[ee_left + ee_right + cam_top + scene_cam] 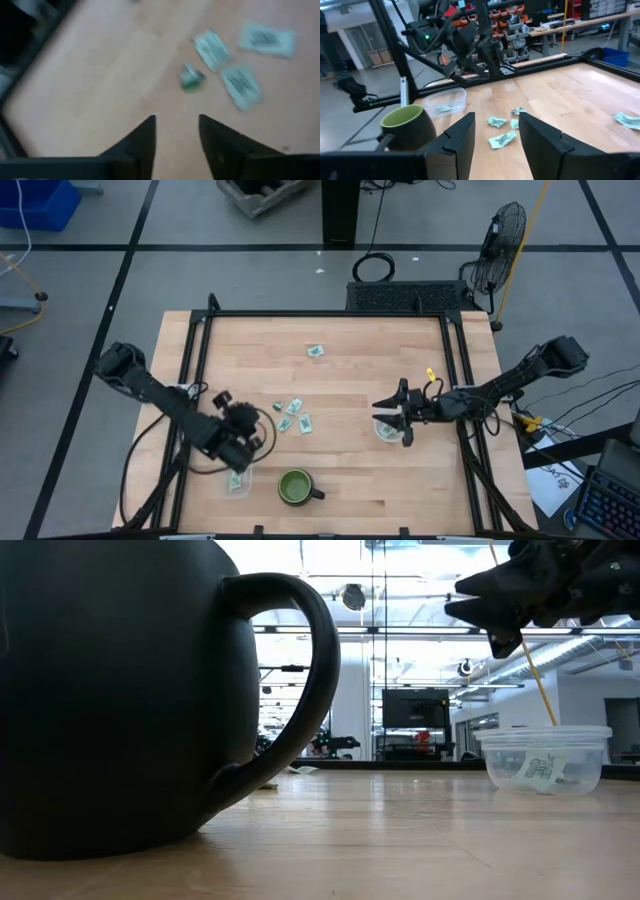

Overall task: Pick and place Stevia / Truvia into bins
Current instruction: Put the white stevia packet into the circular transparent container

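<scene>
Several pale green and white Stevia packets (292, 415) lie flat on the wooden table between the arms, and one more (317, 351) lies farther back. My left gripper (177, 132) is open and hovers just left of the cluster (240, 85), above the table, with nothing between its fingers. A clear bin (238, 480) near the front edge has a packet in it. My right gripper (496, 135) is open and empty, pointing level toward the table's left, over a second clear bin (545, 760) that holds a packet (545, 771).
A dark green mug (296, 487) stands at the front edge, right of the left bin, and fills much of the low view. Black frame rails (200, 370) run along the table's left and right sides. Bare wood lies between the packets and the back rail.
</scene>
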Robot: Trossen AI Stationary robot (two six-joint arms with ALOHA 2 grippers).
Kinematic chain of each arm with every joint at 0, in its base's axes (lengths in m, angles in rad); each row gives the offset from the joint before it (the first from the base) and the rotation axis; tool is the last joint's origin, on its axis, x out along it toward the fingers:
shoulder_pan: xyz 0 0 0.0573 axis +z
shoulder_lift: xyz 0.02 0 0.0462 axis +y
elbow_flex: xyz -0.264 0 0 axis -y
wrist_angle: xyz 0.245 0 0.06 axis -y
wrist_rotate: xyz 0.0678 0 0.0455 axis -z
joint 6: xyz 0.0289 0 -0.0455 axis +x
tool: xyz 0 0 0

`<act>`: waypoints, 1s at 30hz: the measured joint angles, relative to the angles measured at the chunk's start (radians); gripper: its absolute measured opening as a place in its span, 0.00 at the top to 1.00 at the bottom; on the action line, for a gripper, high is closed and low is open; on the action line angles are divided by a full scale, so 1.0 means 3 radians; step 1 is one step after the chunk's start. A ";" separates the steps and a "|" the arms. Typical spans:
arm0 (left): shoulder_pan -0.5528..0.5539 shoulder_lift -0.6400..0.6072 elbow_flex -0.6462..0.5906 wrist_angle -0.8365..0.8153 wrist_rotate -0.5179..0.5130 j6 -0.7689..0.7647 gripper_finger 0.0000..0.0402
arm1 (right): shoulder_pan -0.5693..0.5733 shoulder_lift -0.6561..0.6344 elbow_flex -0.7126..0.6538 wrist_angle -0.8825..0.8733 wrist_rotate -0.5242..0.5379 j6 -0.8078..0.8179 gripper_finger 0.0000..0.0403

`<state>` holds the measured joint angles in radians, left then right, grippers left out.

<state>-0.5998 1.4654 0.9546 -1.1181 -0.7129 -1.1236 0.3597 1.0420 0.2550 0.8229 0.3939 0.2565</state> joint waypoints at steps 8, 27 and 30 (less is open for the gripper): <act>0.0438 -0.0255 -0.0053 0.0854 -0.0329 0.1390 0.44 | -0.0172 -0.0001 0.0000 -0.0113 -0.0009 0.0011 0.64; 0.1712 -0.2309 -0.2101 0.4594 0.2236 0.3221 0.53 | -0.1288 0.0640 0.1263 -0.1589 -0.0940 0.0281 0.64; 0.1772 -0.2485 -0.2369 0.4995 0.2520 0.3240 0.52 | -0.1654 0.0979 0.1501 -0.1628 -0.1302 0.0429 0.64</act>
<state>-0.0680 0.7198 0.2439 0.3803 0.0430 -0.1516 -0.1365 1.3356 0.7054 0.3344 0.0033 0.3852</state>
